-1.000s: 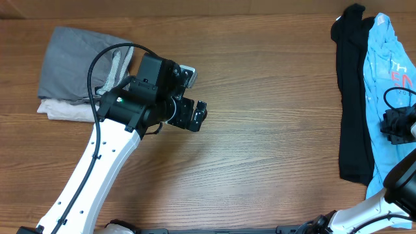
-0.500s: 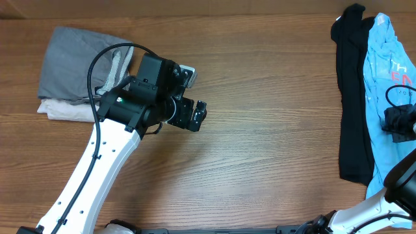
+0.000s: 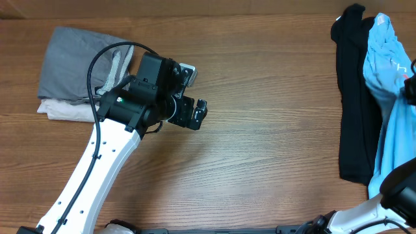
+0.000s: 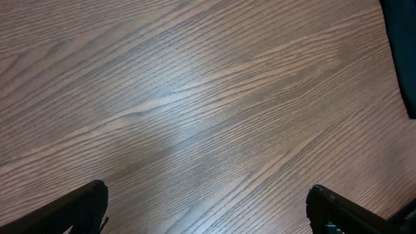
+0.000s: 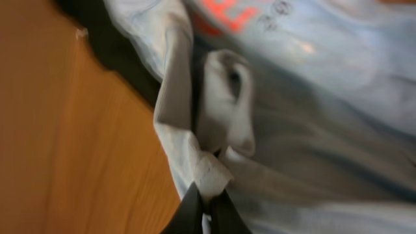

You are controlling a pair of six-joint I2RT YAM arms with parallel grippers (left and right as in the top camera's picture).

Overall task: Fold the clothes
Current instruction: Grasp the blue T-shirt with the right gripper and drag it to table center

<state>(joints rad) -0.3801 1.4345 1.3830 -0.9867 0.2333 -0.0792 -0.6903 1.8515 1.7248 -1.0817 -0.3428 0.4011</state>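
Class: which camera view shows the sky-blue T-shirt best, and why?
Overhead: the T-shirt shows along most of its length, beside the black garment, though cut off at the edge. Right wrist: a blurred close view of part of it, with a fold pinched in the right gripper. Left wrist: none.

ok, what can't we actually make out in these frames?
T-shirt lettering: overhead, cut by the right edge and folds; right wrist, motion-blurred.
Right gripper: overhead, nearly all beyond the right edge; right wrist shows only fingertips pinching cloth.
Folded grey garment: overhead, left arm covers its right side.
Black garment: overhead, T-shirt overlaps its right side.
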